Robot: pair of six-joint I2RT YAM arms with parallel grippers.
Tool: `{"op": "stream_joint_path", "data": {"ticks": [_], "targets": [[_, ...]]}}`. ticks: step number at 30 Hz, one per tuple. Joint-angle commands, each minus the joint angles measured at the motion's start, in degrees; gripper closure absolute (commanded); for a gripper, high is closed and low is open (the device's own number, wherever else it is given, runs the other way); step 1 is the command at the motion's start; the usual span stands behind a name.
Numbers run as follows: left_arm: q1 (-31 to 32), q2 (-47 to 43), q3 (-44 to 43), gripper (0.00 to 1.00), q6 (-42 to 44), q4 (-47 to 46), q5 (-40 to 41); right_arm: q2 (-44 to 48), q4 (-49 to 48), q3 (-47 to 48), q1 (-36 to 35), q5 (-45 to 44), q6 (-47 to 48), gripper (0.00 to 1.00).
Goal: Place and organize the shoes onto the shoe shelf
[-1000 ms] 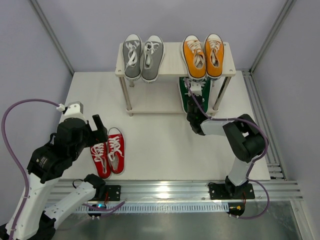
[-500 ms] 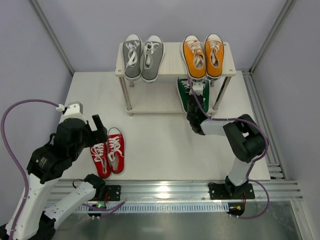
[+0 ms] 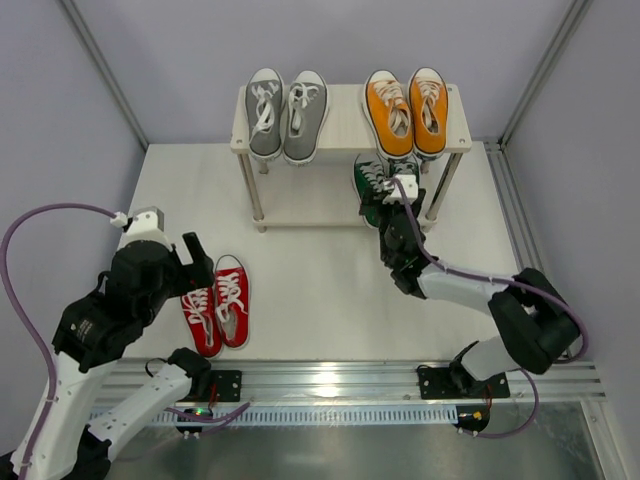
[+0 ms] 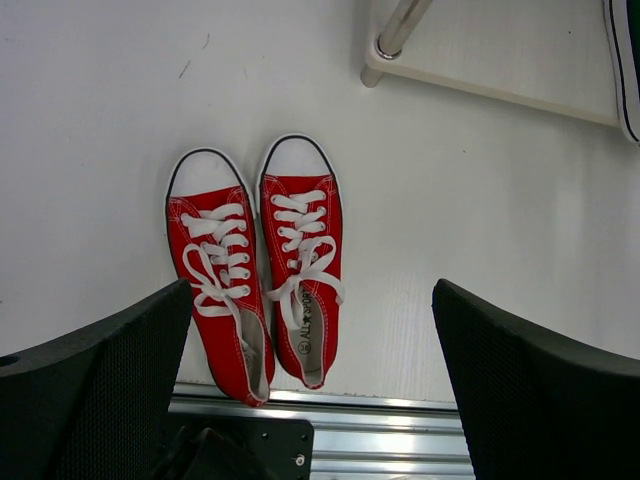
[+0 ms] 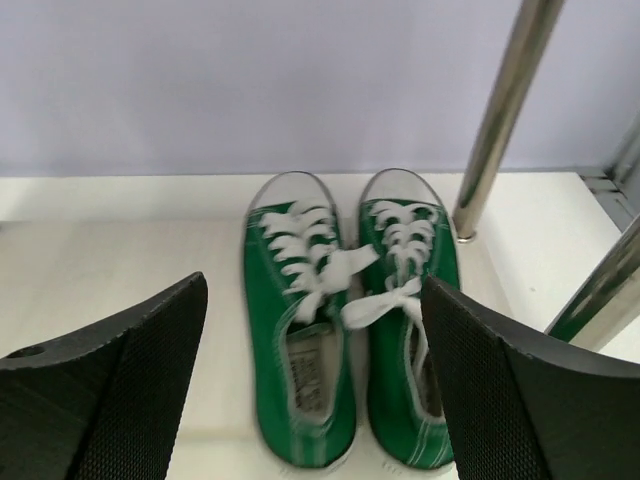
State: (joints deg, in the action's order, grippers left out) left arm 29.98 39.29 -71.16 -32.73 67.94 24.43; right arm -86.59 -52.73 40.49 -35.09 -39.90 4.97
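Observation:
The shoe shelf (image 3: pixel 345 128) stands at the back of the table. A grey pair (image 3: pixel 287 115) and an orange pair (image 3: pixel 405 110) sit on its top board. The green pair (image 3: pixel 370 185) rests on the lower board (image 5: pixel 120 270), toes to the wall, partly hidden under the top board. My right gripper (image 3: pixel 392 212) is open just in front of the green pair's (image 5: pixel 268 320) heels, its pads apart from both shoes. The red pair (image 3: pixel 217 303) lies on the table at the front left. My left gripper (image 3: pixel 190 262) hovers open above the red pair (image 4: pixel 300 250), holding nothing.
A thin metal shelf leg (image 5: pixel 500 110) rises just right of the green pair. Another leg (image 4: pixel 400 30) stands beyond the red pair. An aluminium rail (image 3: pixel 340 380) runs along the table's near edge, close behind the red heels. Walls and frame posts close in the back and sides.
My right gripper has opened, let go of the green pair on the lower board and drawn back a little; its elbow swung right. The left arm has hardly moved.

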Motion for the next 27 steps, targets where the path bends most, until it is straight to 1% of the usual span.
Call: {"op": "stream_joint_path", "data": {"ticks": [1, 2, 3, 4, 5, 6, 7, 8, 9, 10, 11, 12, 13, 15, 17, 18, 22, 27], "targets": [[-0.18, -0.35, 1.45, 0.0, -0.93, -1.67, -0.34, 8.26, -2.75, -3.57, -6.64, -1.32, 1.17, 0.13], [-0.18, 0.08, 2.07, 0.0, -1.45, -1.06, -0.43, 9.93, -0.29, -4.45, -11.18, -3.24, 1.44, 0.13], [-0.18, 2.52, 2.25, 0.0, -1.89, -0.19, -0.61, 13.43, 5.04, -4.8, -13.23, -3.86, 1.01, 0.14], [-0.09, 4.2, 2.6, 0.0, -2.51, 1.39, -0.78, 15.11, 7.62, -5.24, -15.34, -4.22, 0.31, 0.13], [-0.18, 6.48, 3.56, 0.0, -3.99, 4.45, -0.78, 16.78, 10.08, -6.2, -20.06, -4.57, -1.61, 0.11], [-0.09, 8.42, 4.61, 0.0, -4.7, 5.96, -0.96, 18.54, 14.71, -6.56, -22.1, -5.7, -2.85, 0.1], [-0.09, 11.83, 5.67, 0.0, -5.49, 6.67, -1.39, 21.34, 17.11, -6.91, -24.65, -6.15, -3.99, 0.08], [-0.18, 13.17, 6.72, 0.0, -6.37, 7.02, -3.57, 22.68, 19.31, -6.92, -26.85, -6.94, -5.48, 0.07], [-0.18, 13.88, 9.69, 0.0, -7.77, 6.42, -4.81, 23.56, 23.25, -6.92, -30.96, -9.64, -6.89, 0.05], [-0.18, 14.76, 10.94, 0.0, -8.92, 5.8, -5.7, 25.22, 25.2, -6.74, -32.57, -10.45, -7.78, 0.04], [-0.09, 14.68, 14.17, 0.0, -9.89, 3.88, -7.18, 25.85, 27.05, -6.13, -34.06, -11.24, -9.26, 0.04], [-0.09, 14.24, 15.77, 0.0, -11.55, 2.82, -7.37, 26.29, 30.89, -5.78, -36.69, -12.99, -10.32, 0.04], [-0.18, 13.72, 17.7, 0.0, -12.44, 1.33, -7.29, 26.64, 32.41, -5.34, -37.76, -13.71, -10.94, 0.04], [-0.09, 13.71, 17.2, 0.0, -12.71, 2.1, -7.03, 27.52, 35.31, -4.63, -40.13, -15.02, -12.34, 0.03], [-0.09, 13.62, 17.37, 0.0, -15.07, 2.89, -5.71, 27.96, 36.55, -4.54, -41.02, -15.91, -13.23, 0.03], [-0.18, 13.54, 17.71, 0.0, -15.78, 3.33, -7.01, 28.22, 38.04, -4.46, -41.28, -16.08, -14.1, 0.03], [-0.09, 11.34, 23.76, 0.0, -20.6, 2.46, -11.93, 29.37, 40.25, -3.84, -43.13, -17.49, -14.73, 0.03], [-0.09, 11.95, 26.5, 0.0, -26.06, 1.32, -12.74, 30.51, 42.09, -3.93, -43.74, -17.84, -15.69, 0.03]]}}
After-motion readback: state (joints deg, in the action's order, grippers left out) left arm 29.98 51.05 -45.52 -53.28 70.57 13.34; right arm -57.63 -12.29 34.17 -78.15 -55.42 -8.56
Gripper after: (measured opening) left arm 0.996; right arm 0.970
